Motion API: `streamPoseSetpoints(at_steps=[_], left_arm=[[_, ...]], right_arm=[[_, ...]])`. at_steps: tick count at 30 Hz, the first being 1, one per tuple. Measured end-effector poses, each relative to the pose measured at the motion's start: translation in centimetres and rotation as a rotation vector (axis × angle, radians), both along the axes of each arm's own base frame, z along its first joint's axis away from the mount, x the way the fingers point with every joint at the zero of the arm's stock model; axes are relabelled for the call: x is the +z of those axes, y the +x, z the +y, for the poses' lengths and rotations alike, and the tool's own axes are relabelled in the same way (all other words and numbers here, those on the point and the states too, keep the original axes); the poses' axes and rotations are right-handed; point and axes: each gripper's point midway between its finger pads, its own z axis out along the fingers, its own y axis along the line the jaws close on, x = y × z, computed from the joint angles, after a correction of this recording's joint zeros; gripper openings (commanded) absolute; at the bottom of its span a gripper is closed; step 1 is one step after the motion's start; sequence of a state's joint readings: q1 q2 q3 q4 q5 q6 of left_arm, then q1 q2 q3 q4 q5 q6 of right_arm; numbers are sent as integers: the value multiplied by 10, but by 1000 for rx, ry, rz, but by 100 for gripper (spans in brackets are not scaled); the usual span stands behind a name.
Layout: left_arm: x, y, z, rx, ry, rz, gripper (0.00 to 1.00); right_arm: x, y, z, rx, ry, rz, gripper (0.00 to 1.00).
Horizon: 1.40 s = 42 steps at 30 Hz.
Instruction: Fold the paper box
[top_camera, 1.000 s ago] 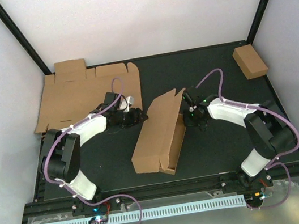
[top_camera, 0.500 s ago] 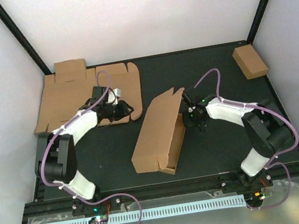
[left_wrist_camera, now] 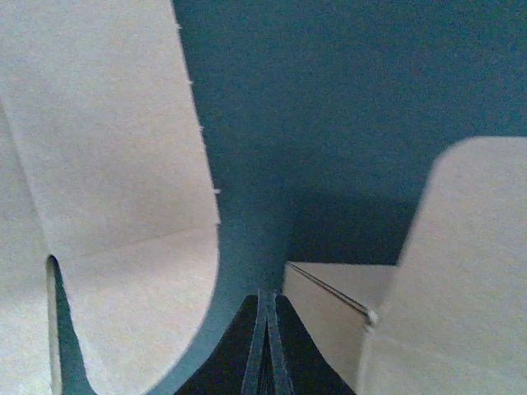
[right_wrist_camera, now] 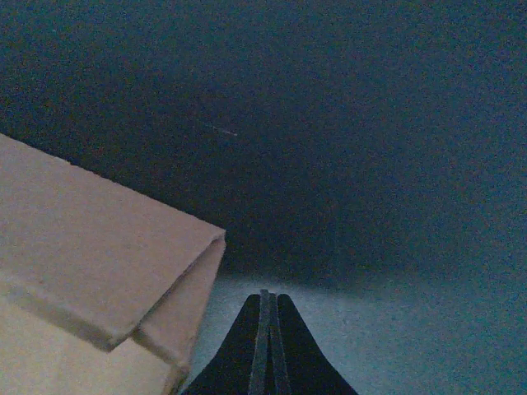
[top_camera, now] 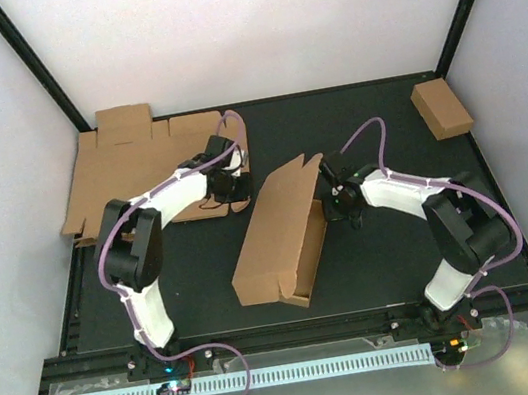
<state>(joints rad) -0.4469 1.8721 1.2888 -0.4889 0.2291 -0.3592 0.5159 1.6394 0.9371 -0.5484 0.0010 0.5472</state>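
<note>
Where the left arm's forearm crosses it, the flat cardboard blank (top_camera: 123,175) at the back left of the dark mat (top_camera: 376,138) is partly covered. Whether one sheet or several lie there cannot be told. Its left corner is seen to reach past the mat's left border, towards the white wall.

The left gripper (top_camera: 233,194) is held over the blank's right edge, just left of the paper box (top_camera: 281,240). In the left wrist view its fingers (left_wrist_camera: 239,362) are pressed flat together with nothing between them. A rounded flap (left_wrist_camera: 123,164) is seen to their left and a second cardboard panel (left_wrist_camera: 445,271) to their right. Which piece each belongs to cannot be settled.

The paper box is laid diagonally at the middle of the mat, partly folded. One long panel is raised and tilted, so the inside is only partly hidden from above.

The right gripper (top_camera: 339,193) is placed just beside the box's back right end. Contact cannot be judged from the top view. In the right wrist view its fingers (right_wrist_camera: 288,354) are likewise shut on nothing, and a folded box corner is shown to their left, apart from the tips.

Bare mat is left in front of the box and between it and the small closed box (top_camera: 442,109), which is set near the back right corner.

Two arms, two grippers and three cardboard items are counted.
</note>
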Motion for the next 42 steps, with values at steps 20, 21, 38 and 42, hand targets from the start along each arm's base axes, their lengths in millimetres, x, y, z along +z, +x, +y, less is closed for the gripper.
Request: streamPoseSetpoints(at_steps=[20, 21, 38, 42], left_arm=[[-29, -2, -21, -100, 109, 69, 2], [-29, -2, -20, -100, 110, 70, 1], [12, -8, -18, -109, 130, -5, 55], [66, -15, -8, -89, 116, -120, 68]], right_arm=[[-2, 22, 15, 16, -32, 35, 2], [-3, 23, 14, 15, -41, 38, 2], [19, 6, -2, 52, -90, -42, 4], [37, 4, -2, 88, -69, -96, 9]])
